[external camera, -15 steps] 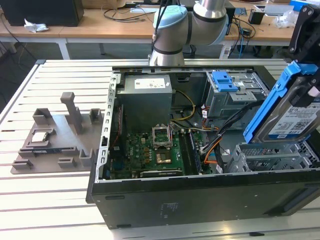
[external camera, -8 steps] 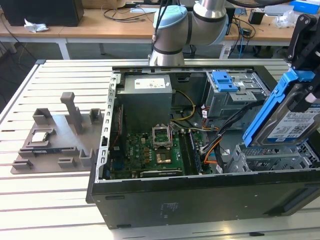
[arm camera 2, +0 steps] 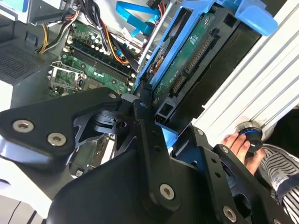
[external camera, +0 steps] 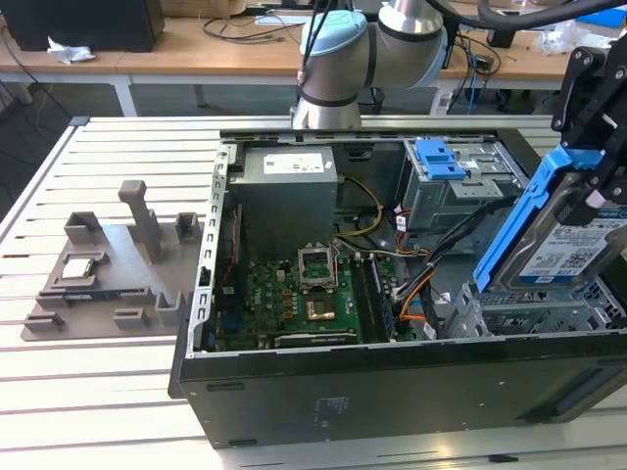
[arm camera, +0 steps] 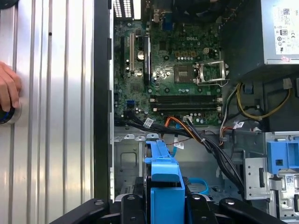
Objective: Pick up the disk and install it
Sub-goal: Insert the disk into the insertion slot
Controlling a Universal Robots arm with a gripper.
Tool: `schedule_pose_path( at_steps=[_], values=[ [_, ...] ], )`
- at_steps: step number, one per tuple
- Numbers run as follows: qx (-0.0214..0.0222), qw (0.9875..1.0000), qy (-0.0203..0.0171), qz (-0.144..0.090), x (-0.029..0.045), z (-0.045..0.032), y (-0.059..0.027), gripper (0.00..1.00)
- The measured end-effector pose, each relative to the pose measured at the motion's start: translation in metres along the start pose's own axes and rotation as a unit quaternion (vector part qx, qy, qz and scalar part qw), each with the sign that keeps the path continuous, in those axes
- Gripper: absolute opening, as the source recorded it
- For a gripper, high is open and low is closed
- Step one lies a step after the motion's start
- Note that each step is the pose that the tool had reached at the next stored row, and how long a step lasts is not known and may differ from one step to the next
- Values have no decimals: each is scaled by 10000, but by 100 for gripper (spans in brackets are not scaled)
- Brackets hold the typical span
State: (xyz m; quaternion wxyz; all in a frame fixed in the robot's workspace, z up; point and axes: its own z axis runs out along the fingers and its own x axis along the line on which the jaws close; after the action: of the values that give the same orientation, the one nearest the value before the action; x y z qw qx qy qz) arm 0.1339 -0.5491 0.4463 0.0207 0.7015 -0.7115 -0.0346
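The disk (external camera: 560,240), a silver drive with a white-and-blue label in a blue plastic frame, hangs steeply tilted over the open computer case (external camera: 294,401), near the corner at the exterior view's right. My black gripper (external camera: 596,191) is shut on it from above. In the second wrist view the disk (arm camera 2: 187,60) shows its green circuit board and connector, with a black finger (arm camera 2: 142,116) against its blue edge. The first wrist view has the blue frame's edge (arm camera: 163,170) above the case's empty grey drive bay (arm camera: 128,161).
The case holds a motherboard (external camera: 304,294), a grey power supply (external camera: 289,191), cable bundles (external camera: 431,274) and a grey drive cage topped by a blue bracket (external camera: 439,157). A grey fixture plate (external camera: 108,264) lies on the slatted table. A person's hand (arm camera 2: 238,142) rests beside the case.
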Motion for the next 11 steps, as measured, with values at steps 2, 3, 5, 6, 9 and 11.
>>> schedule_pose_path(
  at_steps=[2,3,5,6,9,11],
  values=[
    [0,10000,0,21,-6,18,-2,37],
    [1,10000,-2,33,-9,31,-4,37],
    [0,10000,-1,35,-10,58,-13,37],
    [1,10000,-1,35,-10,67,-14,37],
    [1,10000,-1,35,-9,111,-18,37],
    [1,10000,0,35,-8,152,-22,37]
  ],
)
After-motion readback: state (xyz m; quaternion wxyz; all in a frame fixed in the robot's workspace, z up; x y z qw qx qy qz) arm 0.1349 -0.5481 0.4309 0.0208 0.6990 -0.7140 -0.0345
